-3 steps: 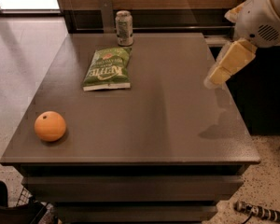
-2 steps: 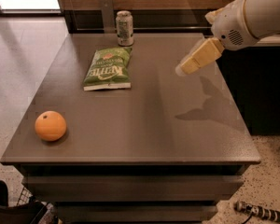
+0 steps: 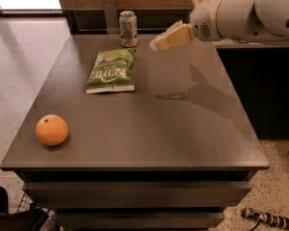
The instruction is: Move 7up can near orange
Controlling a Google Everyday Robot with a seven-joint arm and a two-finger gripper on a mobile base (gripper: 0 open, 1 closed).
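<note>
Task not yet under way in any visible sense. We note the 7up can standing upright at the far edge of the surface, untouched. The orange sits at the near left corner, well apart from the can. A green chip bag lies flat between them, just in front of the can.

Done: nothing that shows in how things lie. Left: reach the can, grasp it, carry it across to the near left, and set it down beside the orange.

The gripper hangs in the air above the far middle of the surface, on the arm that comes in from the right. Its tip points left and slightly down. It is open; it holds nothing that we can see.

The can lies to the left of the gripper tip, near but not touching, a clear gap between them. The can's top is below the tip. We judge this to be the approach, with the grasp yet to come.
</note>
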